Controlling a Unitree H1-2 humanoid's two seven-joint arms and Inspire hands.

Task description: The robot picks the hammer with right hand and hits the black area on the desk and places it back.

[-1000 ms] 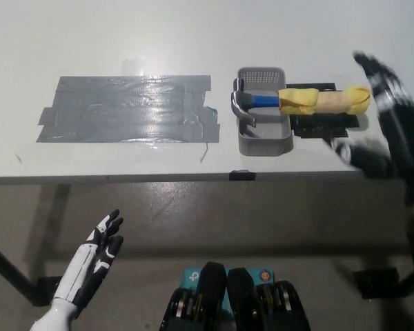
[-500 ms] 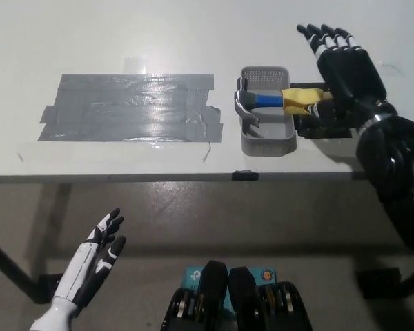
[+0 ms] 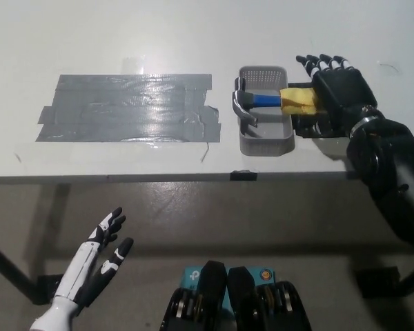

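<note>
The hammer (image 3: pixel 269 101) lies across a small grey basket (image 3: pixel 265 141), its metal head at the left, a blue neck and a yellow wrapped handle pointing right. My black right hand (image 3: pixel 334 86) hovers open over the right part of that handle, palm down, fingers stretched toward the far side, hiding the handle's end. A dark grey taped patch (image 3: pixel 127 107) covers the desk to the left of the basket. My white left hand (image 3: pixel 96 264) rests open below the desk's front edge at the lower left.
A black block (image 3: pixel 316 126) sits under the handle to the right of the basket. The white desk's front edge (image 3: pixel 124 178) runs across the picture, with a small black clip (image 3: pixel 241 174) on it. Floor shows below.
My right hand has swung in from the far right and come down over the hammer's handle, covering its end. The hammer, basket and left hand stay put.
</note>
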